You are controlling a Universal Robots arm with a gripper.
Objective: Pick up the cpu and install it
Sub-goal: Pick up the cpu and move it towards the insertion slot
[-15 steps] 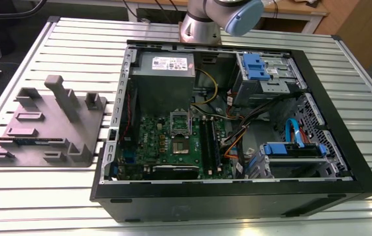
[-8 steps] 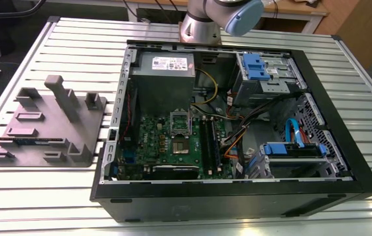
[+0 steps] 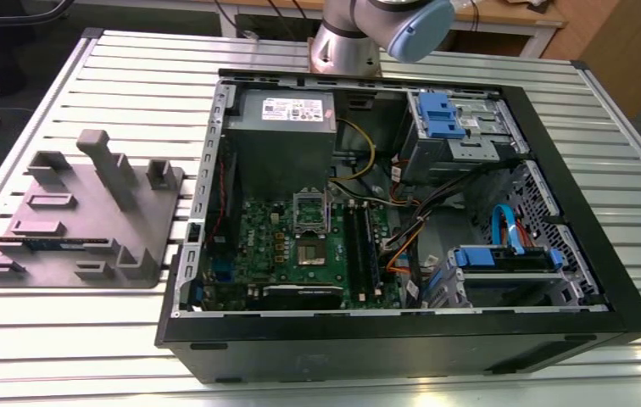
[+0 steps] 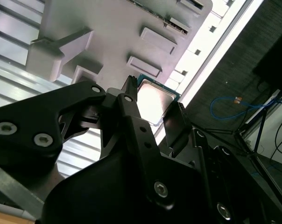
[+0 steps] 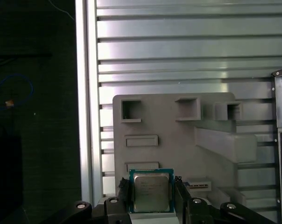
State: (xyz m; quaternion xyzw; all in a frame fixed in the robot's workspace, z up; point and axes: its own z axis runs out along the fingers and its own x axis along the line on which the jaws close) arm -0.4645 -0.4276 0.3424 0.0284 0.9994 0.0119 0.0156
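Observation:
The cpu (image 5: pixel 151 190), a small square chip with a silvery top and greenish rim, sits between my gripper's (image 5: pixel 152 196) two black fingers (image 5: pixel 124 190), which press on its opposite edges. In the second wrist view the cpu (image 4: pixel 155 99) shows in the same hold of the gripper (image 4: pixel 153 106). It hangs over the grey fixture plate (image 5: pixel 178 149) near that plate's edge. In the exterior view the open socket (image 3: pixel 309 222) lies on the green motherboard (image 3: pixel 287 254) inside the computer case, and the arm's body (image 3: pixel 366 34) stands behind the case.
The black case (image 3: pixel 411 322) lies open on the slatted metal table (image 3: pixel 128 68), with power supply (image 3: pixel 284 119), blue drive cages (image 3: pixel 451 119) and loose cables inside. The grey fixture plate (image 3: pixel 72 220) with raised posts is at the exterior view's left. The table edge (image 5: pixel 87 93) runs beside it.

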